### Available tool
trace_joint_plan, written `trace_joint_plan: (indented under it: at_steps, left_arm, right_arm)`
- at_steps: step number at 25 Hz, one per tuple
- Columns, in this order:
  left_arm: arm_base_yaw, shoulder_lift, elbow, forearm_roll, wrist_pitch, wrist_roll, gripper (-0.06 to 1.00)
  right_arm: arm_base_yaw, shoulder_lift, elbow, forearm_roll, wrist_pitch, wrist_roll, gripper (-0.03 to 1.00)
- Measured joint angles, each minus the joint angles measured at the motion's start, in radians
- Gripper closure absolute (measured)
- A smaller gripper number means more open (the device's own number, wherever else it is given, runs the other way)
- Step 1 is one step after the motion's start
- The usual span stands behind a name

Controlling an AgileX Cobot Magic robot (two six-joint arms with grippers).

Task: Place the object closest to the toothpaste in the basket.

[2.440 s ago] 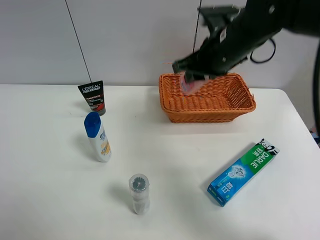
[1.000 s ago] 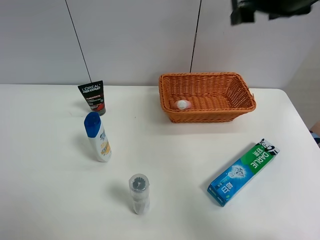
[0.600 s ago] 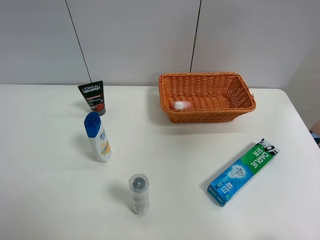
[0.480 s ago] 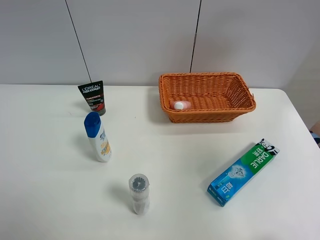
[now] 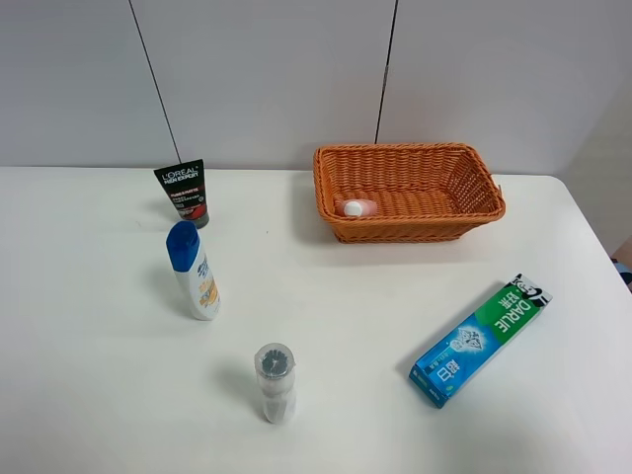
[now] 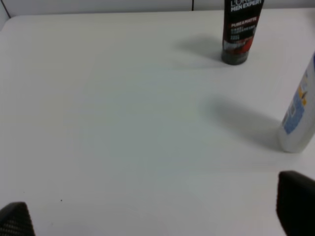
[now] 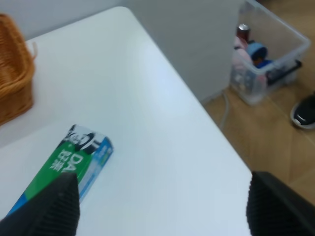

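The green and blue toothpaste box (image 5: 481, 339) lies flat at the table's front right; it also shows in the right wrist view (image 7: 59, 167). The orange wicker basket (image 5: 415, 233) stands at the back; one end of it shows in the right wrist view (image 7: 12, 73). A small pink bottle with a white cap (image 5: 357, 207) lies inside the basket at its left end. Neither gripper shows in the exterior view. My left gripper (image 6: 155, 211) is open and empty above bare table. My right gripper (image 7: 165, 206) is open and empty above the table's right edge, near the toothpaste.
A black L'Oreal tube (image 5: 184, 194) stands at the back left, also in the left wrist view (image 6: 239, 29). A white bottle with a blue cap (image 5: 194, 270) stands in front of it. A clear bottle (image 5: 276, 383) stands front centre. A plastic bin (image 7: 268, 56) sits on the floor.
The right arm held the pink bottle over the basket, let it go and withdrew out of the exterior view. The bottle settled on its side in the basket's left end.
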Motion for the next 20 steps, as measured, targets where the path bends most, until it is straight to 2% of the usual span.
trace_joint_plan:
  at_steps: [3,7,20]
  left_arm:
    - [0.000,0.000,0.000,0.000,0.000,0.000,-0.05]
    - [0.000,0.000,0.000,0.000,0.000,0.000,-0.05]
    - [0.000,0.000,0.000,0.000,0.000,0.000,-0.05]
  right_arm:
    - [-0.008,-0.033,0.066,0.059,-0.014,-0.084,0.30]
    - [-0.008,-0.033,0.084,0.091,-0.037,-0.128,0.30]
    - [-0.008,-0.033,0.086,0.119,-0.040,-0.163,0.30]
